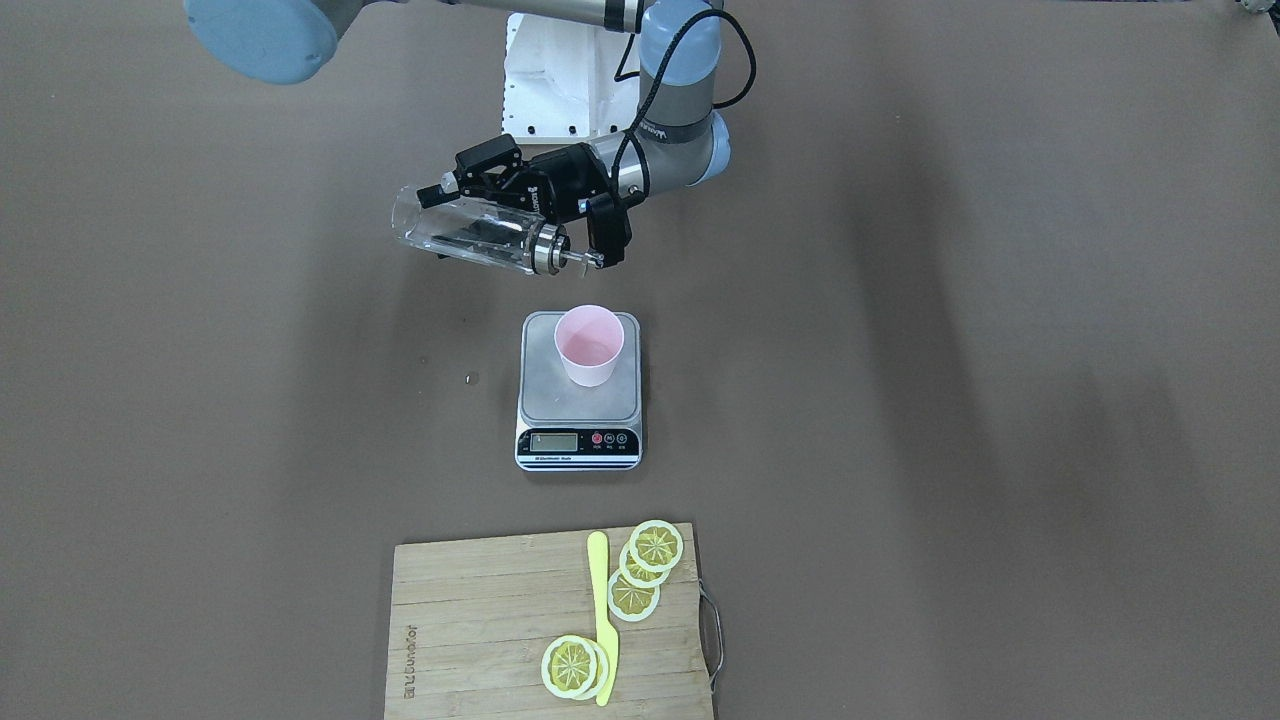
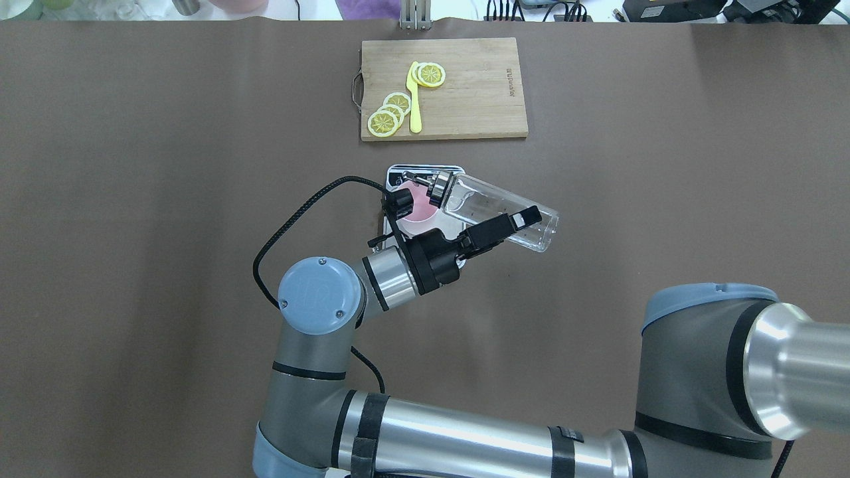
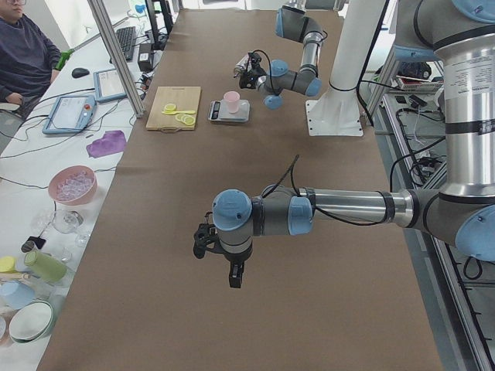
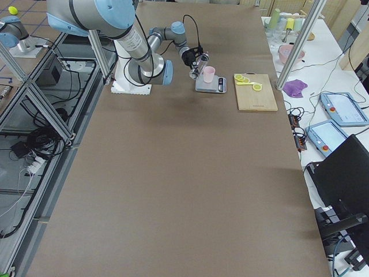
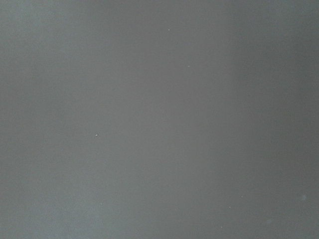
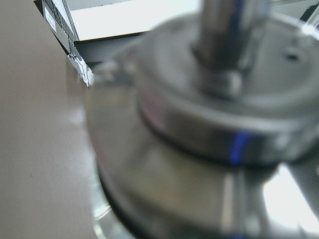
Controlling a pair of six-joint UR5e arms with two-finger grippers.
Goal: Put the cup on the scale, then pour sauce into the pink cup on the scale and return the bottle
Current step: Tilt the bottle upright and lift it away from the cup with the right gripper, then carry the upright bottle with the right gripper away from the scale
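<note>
Two pincers, one load; entries run from the robot's side outward.

1. left pincer [image 3: 205, 241]: hangs over bare counter [image 1: 900, 400], well apart from the work. Whether it is spread or pressed together cannot be told.
2. right pincer [image 2: 505, 226]: pinching the bottle [image 2: 478, 202] across its glass body. The bottle is tilted almost level, with the spout [image 1: 585, 258] pointing toward the cup [image 1: 590, 345], apparently above it and clear of the rim.
   Hazards, as judged:
   - Poured from this height, a thin stream may miss the narrow mouth and wet the platform of the scale [image 1: 578, 400].
   - A hasty tilt would overshoot the weight.
   - A careless descent could knock the light cup over.
   - Smooth glass may twist in the pinch.
3. bottle, contents: sauce, clear and hardly discernible; the level cannot be told. No stream is visible.
4. cup: upright on the scale's platform. The interior looks empty, though clear liquid would scarcely show.
5. cutting board [image 1: 480, 620], farthest: carries lemon slices [image 1: 657, 546] and a yellow knife [image 1: 603, 620]; no part in the task.
</note>
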